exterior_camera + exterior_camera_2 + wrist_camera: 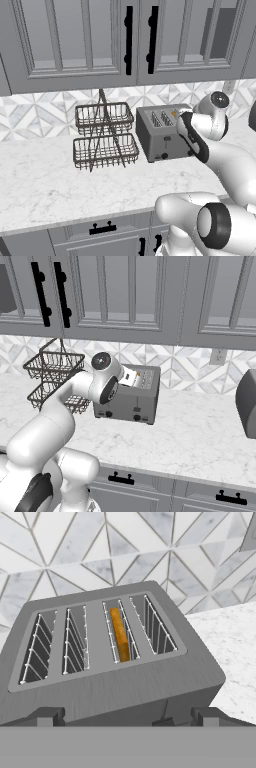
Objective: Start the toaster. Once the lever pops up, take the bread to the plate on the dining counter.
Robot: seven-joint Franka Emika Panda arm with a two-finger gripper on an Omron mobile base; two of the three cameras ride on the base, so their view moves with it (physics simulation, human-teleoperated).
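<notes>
The toaster (110,657) stands on the bench (60,185) close to the back edge against the tiled wall, just beside the two-tier wire basket rack (104,135), with its dark-slider front facing the bench's front edge. The bread (120,634) sits upright and deep in one of the slots, only its thin browned top edge showing between the wire guides. The pincer (125,718) hovers above the near top edge of the toaster with its two dark tips spread wide apart and nothing between them. In the left base view the lever (167,145) shows as a small dark tab in the vertical slot on the front face, above the round black knobs; it looks stiff and short, so pressing down on its top with one fingertip seems the likely way to work it, and a glancing contact could slide off. The toaster itself looks heavy enough to stay put under that push, though a sideways shove might scoot it on the smooth marble. The bread will probably be light, dry and brittle: best pinched across its flat faces near the top edge once it stands proud of the slot, gently, since a hard squeeze could crumble it and the wire guides leave little room for the tips.
</notes>
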